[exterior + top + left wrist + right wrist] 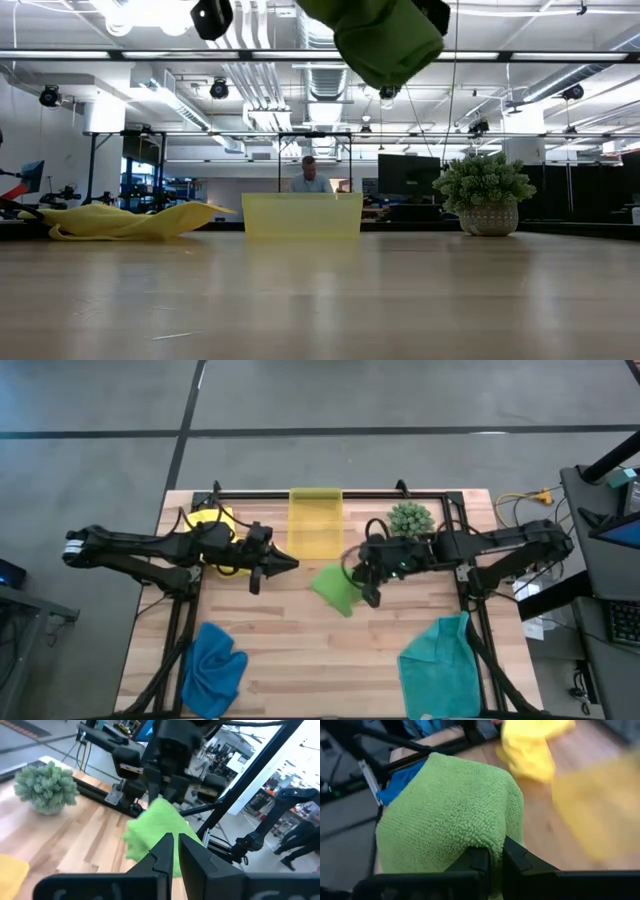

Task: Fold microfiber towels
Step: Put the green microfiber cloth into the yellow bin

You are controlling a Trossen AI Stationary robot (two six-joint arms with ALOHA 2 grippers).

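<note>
The lime green towel (334, 586) is held off the desk (300, 650), near its middle, gathered into a loose bundle; in the low view it hangs above the desk surface at the top of the picture. It is pinched by the right hand (368, 592), whose fingers are clamped on an edge of the cloth, as seen in the right wrist view (450, 815). The left hand (290, 564) is set just beside the towel, on the left, fingers clenched together with nothing between them; in the left wrist view its closed tips point at the green cloth (157, 827), apart from it.

The yellow towel (212, 530) lies crumpled at the far left of the desk, partly under the left arm. The royal blue towel (212, 665) lies bunched at the near left corner. The teal towel (438, 665) lies at the near right corner, draped over the desk edge.

The translucent yellow-green bin (316, 520) stands at the far middle of the desk, behind the held towel. The small spiky green plant (410, 518) stands to the right of the bin, just beside the right arm.

A person (310, 175) is seen in the room beyond the bin in the low view.
</note>
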